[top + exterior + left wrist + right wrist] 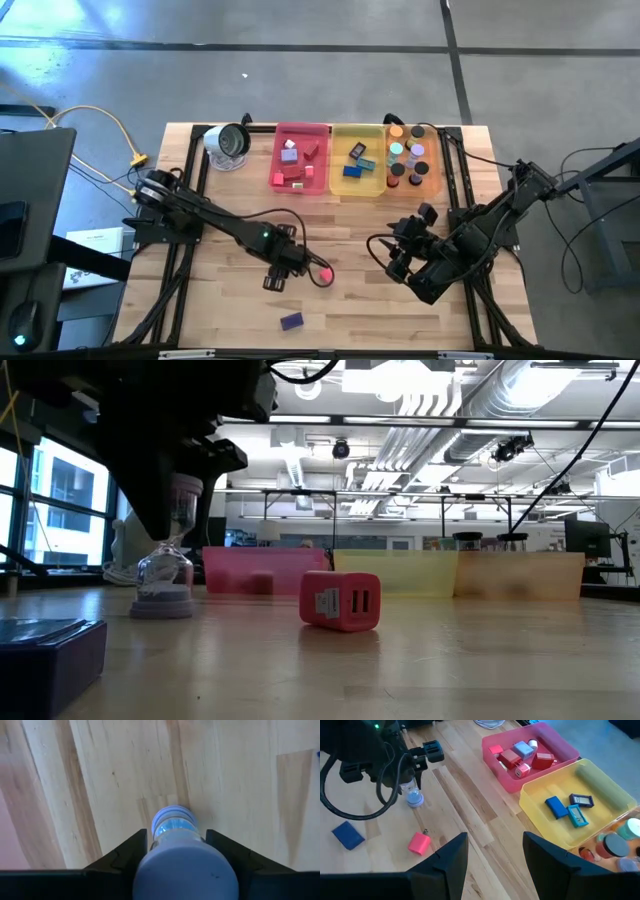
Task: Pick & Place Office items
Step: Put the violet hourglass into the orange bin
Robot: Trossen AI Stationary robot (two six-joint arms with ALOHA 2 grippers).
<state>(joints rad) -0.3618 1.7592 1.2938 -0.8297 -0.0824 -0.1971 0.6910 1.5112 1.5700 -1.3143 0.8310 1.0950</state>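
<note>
The left gripper (276, 281) is standing over a little clear tube with a lavender cap (176, 840) near the middle of the table (360, 310). The tube is standing upright on the wood, and the two fingers (125, 857) are sitting on either side of it, very close. I cannot tell if they are squeezing it yet. To do this step well, I think the fingers should be closing gently and evenly, so the tube is not tipping over, and then lifting straight up.

The right gripper (490, 855) is waiting over the right side of the table, with its fingers spread apart and holding nothing.

Two things are lying loose on the table: a pink block (419, 843) just beside the tube, and a blue-purple block (348, 835) nearer the front edge.

There are three trays in a row at the back. The pink tray (322, 130) is holding about six pieces. The yellow tray (338, 135) is holding three blue pieces. The orange tray (437, 160) is holding several capped tubes, too small to count. A round silver thing (228, 145) is standing beside the pink tray.
</note>
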